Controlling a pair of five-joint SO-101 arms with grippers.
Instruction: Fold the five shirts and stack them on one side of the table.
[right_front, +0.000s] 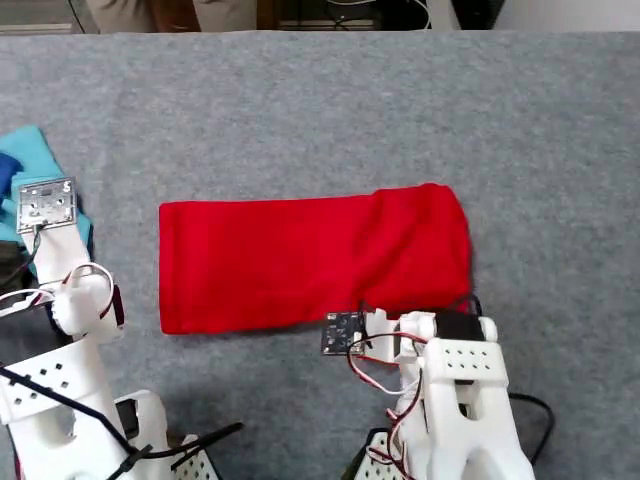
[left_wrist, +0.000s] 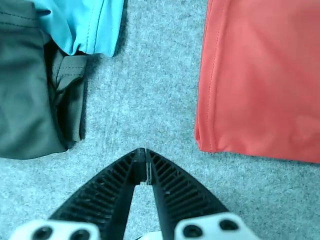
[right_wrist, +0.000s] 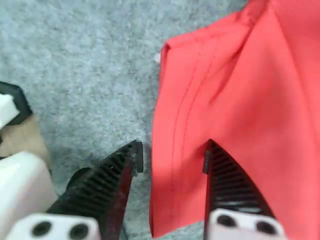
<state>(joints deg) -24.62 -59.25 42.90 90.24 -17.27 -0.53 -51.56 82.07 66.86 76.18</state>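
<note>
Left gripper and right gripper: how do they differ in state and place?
The left gripper is shut and empty, above bare table beside the red shirt. The right gripper is open, straddling the red shirt's edge. Both are black with ribbed inner faces.

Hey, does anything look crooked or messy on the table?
The red shirt is folded into a long strip, but its end by the right gripper bulges wider and rounder than the rest. Nothing looks spilled or damaged.
</note>
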